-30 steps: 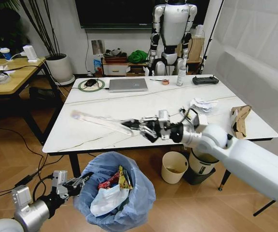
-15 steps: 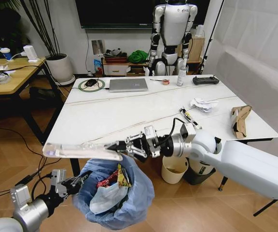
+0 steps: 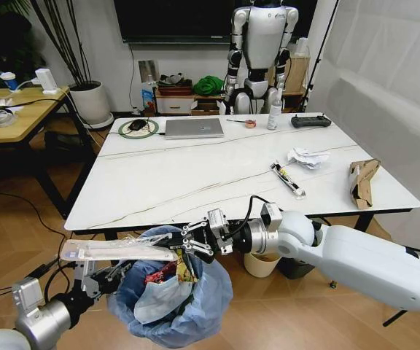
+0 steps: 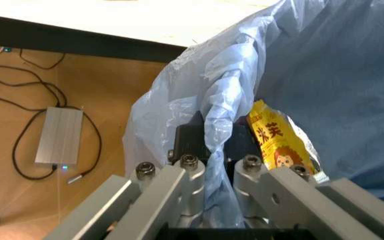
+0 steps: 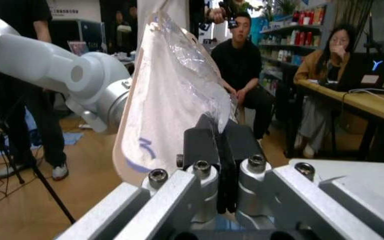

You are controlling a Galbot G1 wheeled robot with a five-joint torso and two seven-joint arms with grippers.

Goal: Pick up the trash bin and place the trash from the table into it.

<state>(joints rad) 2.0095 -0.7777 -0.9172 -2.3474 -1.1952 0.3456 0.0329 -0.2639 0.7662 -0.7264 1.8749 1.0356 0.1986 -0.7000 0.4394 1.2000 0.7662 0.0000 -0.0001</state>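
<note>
The trash bin (image 3: 195, 302), lined with a crinkled light-blue bag, hangs just off the table's front edge. My left gripper (image 3: 114, 273) is shut on its bag rim (image 4: 219, 115). Inside lie a yellow wrapper (image 4: 275, 137), a red wrapper and a pale mask (image 3: 159, 300). My right gripper (image 3: 187, 246) is shut on one end of a long clear plastic wrapper (image 3: 108, 250), which lies level over the bin's mouth and sticks out to the left. Both show close up, the gripper (image 5: 219, 137) and the wrapper (image 5: 172, 100). On the table (image 3: 166, 182) lie a thin wrapper (image 3: 288, 179), crumpled white paper (image 3: 305, 157) and a torn cardboard box (image 3: 361, 181).
A grey laptop (image 3: 193, 127), a spray bottle (image 3: 274, 113), a black remote (image 3: 310, 121) and a mouse on a round mat (image 3: 137, 127) sit along the table's far edge. A cream bin (image 3: 261, 257) stands under the table. A power brick (image 4: 58, 135) and cables lie on the floor.
My right gripper has carried the clear wrapper from above the table, down and left past the front edge, to over the bin's mouth. The left gripper keeps its hold on the bag rim.
</note>
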